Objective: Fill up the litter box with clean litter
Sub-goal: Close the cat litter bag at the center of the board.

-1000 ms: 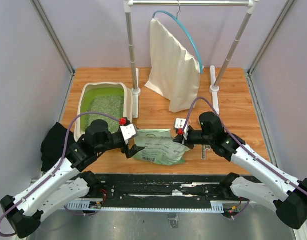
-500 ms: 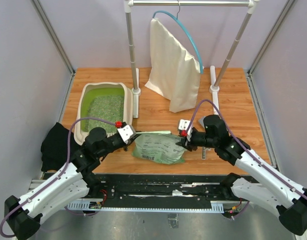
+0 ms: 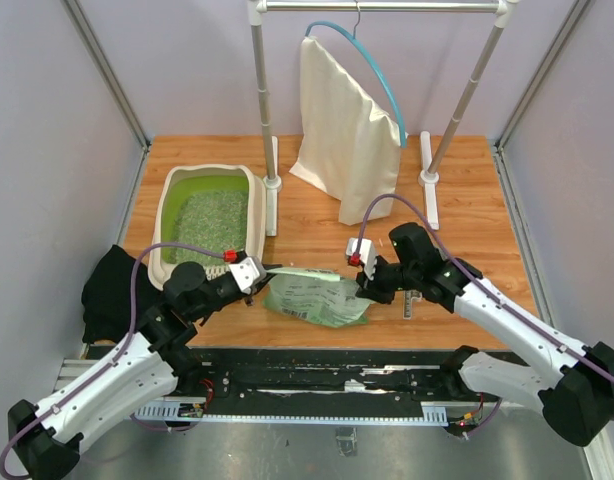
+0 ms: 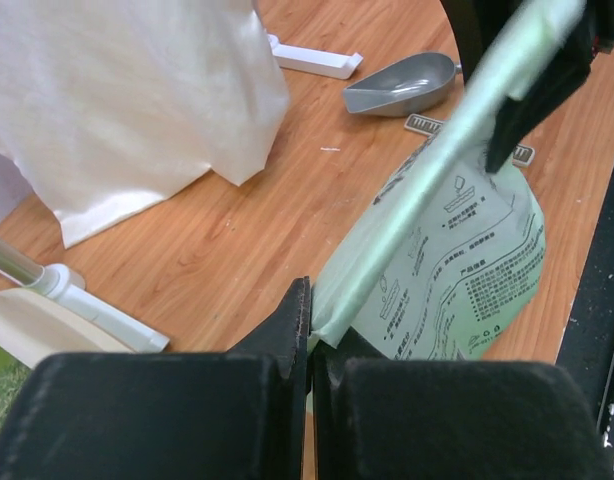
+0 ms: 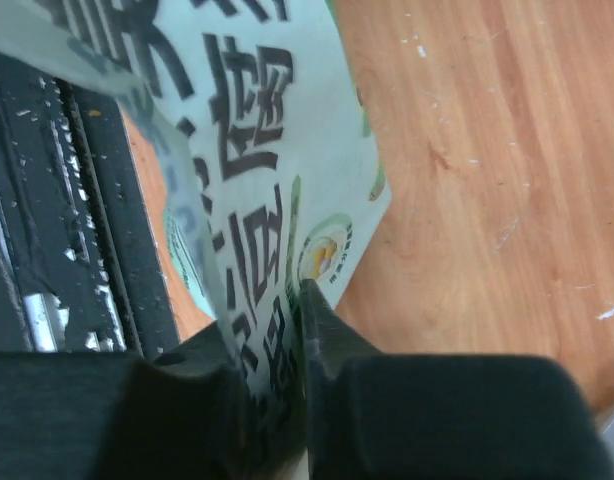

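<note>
left hand [image 4: 310, 320] clamped shut on green bag [image 4: 457, 260] corner | right hand [image 5: 267, 320] pinching opposite edge | bag print: black Chinese characters

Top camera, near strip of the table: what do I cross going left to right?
black cloth → left gripper → green bag → right gripper. The litter box lies farther back and overlaps the left gripper's span, so it is left out.

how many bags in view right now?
2. White cloth bag hangs from the rack at the back; green printed bag sits near the front, pinched by left gripper and right gripper. No others visible.
</note>
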{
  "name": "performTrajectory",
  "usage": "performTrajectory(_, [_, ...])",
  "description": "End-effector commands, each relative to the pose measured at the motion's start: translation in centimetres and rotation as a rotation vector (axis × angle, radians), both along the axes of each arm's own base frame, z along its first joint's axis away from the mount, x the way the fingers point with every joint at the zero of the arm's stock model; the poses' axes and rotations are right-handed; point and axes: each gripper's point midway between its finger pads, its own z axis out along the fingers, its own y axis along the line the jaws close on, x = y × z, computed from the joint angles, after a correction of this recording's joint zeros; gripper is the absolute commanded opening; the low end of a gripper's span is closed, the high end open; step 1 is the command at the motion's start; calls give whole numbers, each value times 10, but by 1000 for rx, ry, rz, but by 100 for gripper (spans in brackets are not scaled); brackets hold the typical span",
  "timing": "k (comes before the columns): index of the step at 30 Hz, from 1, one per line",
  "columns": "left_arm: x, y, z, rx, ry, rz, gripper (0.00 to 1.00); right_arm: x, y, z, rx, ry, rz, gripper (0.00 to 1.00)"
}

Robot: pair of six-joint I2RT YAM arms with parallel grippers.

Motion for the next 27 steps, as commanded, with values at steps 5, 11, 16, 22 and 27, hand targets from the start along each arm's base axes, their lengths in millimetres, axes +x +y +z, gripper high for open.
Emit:
performTrajectory(5, [5,17,21,-34,-94,88,0,9,-36,13,-15,37,-167,1])
performTrajectory(11, [0,15,12,-23,-80,62,0,17,-41,32,18,-60,-214,15])
performTrajectory(16, [-4,7,10,-25,-64,11,1,14,9,79,322,-39,-132,77])
performTrajectory(22, [-5,2,13,-33,-59,-12,1,33,56,80,315,-90,-95,88])
performTrajectory(27, [-4,4,13,-30,-61,-2,1,29,75,47,184,-72,22,78])
